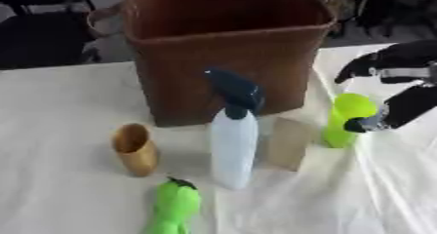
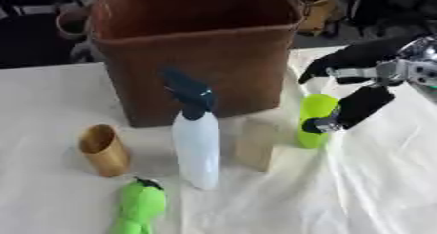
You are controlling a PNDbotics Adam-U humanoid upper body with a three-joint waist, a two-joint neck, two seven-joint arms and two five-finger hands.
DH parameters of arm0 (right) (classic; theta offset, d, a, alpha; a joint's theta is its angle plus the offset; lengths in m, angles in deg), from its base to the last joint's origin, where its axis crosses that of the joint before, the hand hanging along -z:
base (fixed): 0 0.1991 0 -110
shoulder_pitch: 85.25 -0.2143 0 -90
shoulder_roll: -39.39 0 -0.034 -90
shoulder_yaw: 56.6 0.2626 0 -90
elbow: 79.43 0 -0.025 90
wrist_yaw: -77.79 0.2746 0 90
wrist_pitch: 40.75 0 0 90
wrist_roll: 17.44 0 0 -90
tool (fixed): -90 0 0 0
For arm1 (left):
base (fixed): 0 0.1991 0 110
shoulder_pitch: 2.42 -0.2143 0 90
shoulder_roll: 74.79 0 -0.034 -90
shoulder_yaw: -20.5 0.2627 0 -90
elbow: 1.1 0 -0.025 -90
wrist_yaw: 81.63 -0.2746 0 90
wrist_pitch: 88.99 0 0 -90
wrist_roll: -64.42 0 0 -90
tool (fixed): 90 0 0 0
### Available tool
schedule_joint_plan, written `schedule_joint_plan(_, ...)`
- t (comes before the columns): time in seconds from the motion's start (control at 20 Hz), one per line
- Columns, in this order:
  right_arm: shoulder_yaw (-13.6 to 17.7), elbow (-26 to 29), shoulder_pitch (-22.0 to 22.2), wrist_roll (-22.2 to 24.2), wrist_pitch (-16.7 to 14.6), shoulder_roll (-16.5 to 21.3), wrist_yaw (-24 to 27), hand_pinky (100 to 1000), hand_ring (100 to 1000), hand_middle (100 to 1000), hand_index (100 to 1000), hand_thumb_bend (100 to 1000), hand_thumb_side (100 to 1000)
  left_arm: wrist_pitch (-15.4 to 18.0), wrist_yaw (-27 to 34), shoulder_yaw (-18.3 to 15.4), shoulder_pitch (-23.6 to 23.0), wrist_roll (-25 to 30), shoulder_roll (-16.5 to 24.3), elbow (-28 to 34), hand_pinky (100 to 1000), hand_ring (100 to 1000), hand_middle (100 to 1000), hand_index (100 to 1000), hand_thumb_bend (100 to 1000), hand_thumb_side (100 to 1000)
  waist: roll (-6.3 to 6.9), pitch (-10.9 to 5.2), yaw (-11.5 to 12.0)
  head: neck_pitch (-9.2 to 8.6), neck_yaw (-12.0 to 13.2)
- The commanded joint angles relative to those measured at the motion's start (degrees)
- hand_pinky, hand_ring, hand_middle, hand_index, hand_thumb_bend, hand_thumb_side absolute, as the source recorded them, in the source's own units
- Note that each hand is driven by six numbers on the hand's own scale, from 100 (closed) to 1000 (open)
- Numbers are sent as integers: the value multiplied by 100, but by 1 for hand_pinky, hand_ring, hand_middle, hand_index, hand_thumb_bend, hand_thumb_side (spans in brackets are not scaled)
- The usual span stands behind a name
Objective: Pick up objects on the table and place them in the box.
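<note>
Right hand (image 2: 363, 89) at the lime-green plastic cup (image 1: 348, 117), fingers (image 2: 346, 112) spread, not closed, one tip in front of and above it, not touching. Cup upright on the white-clothed worktop (image 1: 60, 130), just off the front right corner of the tall brown woven box (image 1: 226, 48). White spray bottle with dark blue trigger (image 1: 233, 140), tan block (image 1: 288, 143), wooden cup (image 1: 135, 147) and green toy (image 1: 175, 204) crowded in front of the box. Open cloth right of the green cup.

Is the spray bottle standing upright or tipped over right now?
Upright: the spray bottle stands on its base on the table, dark trigger head on top, in front of the brown box.
</note>
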Motion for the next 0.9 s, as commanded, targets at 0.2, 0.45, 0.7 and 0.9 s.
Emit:
schedule_joint_plan(0.2, -3, -380, -222, 133, -109, -25, -54, 901, 959, 957, 1000, 518, 768, 13, 27, -49, 49, 29, 90, 49, 964, 914, 852, 857, 100, 984, -4, -42, 26, -74, -52)
schedule_joint_plan(0.45, -30, -668, -308, 185, -212, -121, -111, 900, 958, 956, 1000, 527, 764, 26, 44, -46, 63, 31, 93, 49, 963, 912, 849, 851, 100, 983, -11, -15, 33, -100, -58)
schedule_joint_plan(0.7, -86, -882, -350, 190, -363, -161, -135, 907, 959, 954, 1000, 537, 754, 25, 51, -50, 57, 42, 87, 49, 961, 907, 844, 838, 100, 979, -17, 4, 34, -115, -56)
schedule_joint_plan(0.9, -130, -1048, -360, 190, -522, -175, -216, 907, 957, 949, 1000, 531, 758, 25, 59, -56, 68, 27, 92, 49, 961, 905, 843, 837, 100, 977, -21, 14, 35, -133, -56)
